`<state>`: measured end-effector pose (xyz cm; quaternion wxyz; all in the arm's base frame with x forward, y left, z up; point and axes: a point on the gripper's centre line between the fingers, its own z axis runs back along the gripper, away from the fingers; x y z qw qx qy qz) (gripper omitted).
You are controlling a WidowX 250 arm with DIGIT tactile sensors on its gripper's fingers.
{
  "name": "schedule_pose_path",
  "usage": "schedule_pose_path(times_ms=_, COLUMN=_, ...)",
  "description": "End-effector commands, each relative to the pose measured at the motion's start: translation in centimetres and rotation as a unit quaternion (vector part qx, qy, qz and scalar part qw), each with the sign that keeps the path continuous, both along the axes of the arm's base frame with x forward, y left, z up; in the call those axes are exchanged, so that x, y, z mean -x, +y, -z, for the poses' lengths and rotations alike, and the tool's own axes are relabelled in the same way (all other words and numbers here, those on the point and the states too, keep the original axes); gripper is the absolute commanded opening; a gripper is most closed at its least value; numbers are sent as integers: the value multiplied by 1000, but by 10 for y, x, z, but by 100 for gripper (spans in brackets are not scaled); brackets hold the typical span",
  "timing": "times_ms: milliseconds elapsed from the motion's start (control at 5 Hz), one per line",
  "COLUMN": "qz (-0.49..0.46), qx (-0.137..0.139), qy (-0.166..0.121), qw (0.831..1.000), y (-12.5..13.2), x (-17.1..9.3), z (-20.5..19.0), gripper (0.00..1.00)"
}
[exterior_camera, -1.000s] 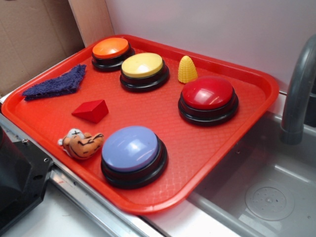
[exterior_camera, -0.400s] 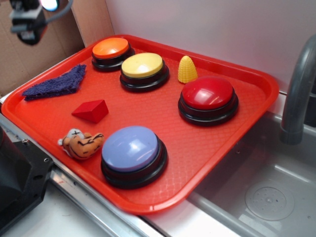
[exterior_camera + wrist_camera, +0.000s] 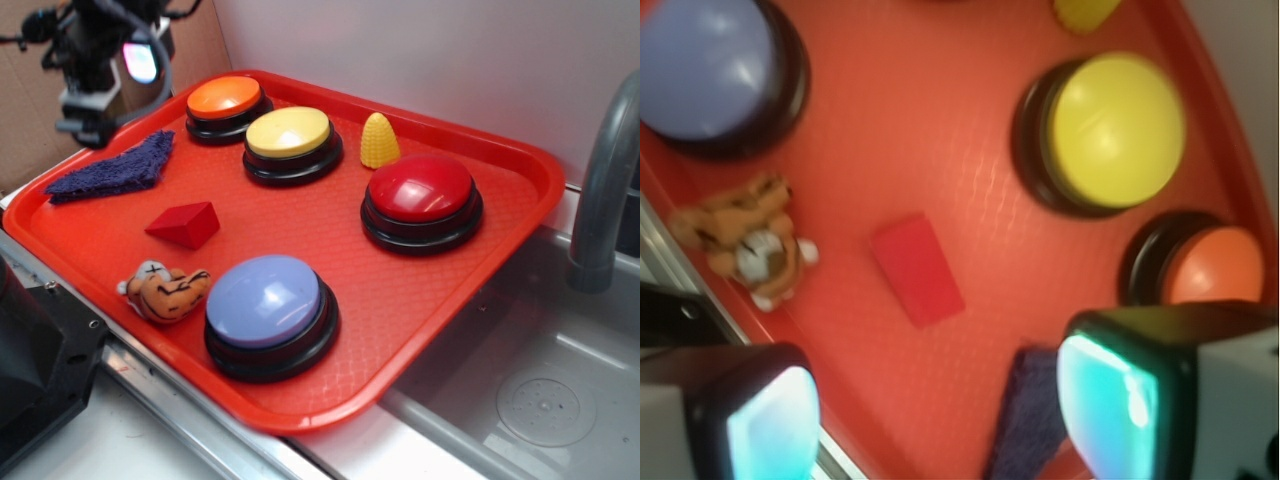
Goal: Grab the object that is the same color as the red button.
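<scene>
Both views are bright and evenly lit. In the exterior view the red button (image 3: 421, 188) and the blue button (image 3: 264, 299) carry soft glare on their domes, with faint shadows beneath. The wrist view is blurred throughout; the tool (image 3: 940, 410) fingers glow cyan.

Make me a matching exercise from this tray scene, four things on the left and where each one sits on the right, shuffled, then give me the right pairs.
Column one:
1. small solid red wedge-shaped block
2. yellow plastic corn cob
3. dark blue cloth scrap
4. small striped plush tiger

Column two:
A. right beside the lavender dome button, at the tray's near edge
B. at the tray's left edge, below the claw
C. between the yellow dome button and the glossy red dome button
D. on open tray floor between the cloth and the tiger

Pairs: 1-D, 2-C, 3-B, 4-A
</scene>
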<state>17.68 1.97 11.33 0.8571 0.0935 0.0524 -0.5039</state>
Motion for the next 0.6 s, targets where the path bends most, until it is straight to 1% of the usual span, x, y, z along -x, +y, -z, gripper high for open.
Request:
schedule_pose_path(times_ms=0, qz=22, qx=-52, qy=13, qw=998, y=-5, x=-2, z=47, gripper=100)
schedule_pose_path(times_ms=200, qz=25, qx=-67, qy=-2, qw=997, y=-5, x=-10, z=58, gripper=100)
schedule_pose_path(times_ms=400, qz=30, qx=-72, qy=2, qw=997, y=-3, x=-12, z=64, gripper=100)
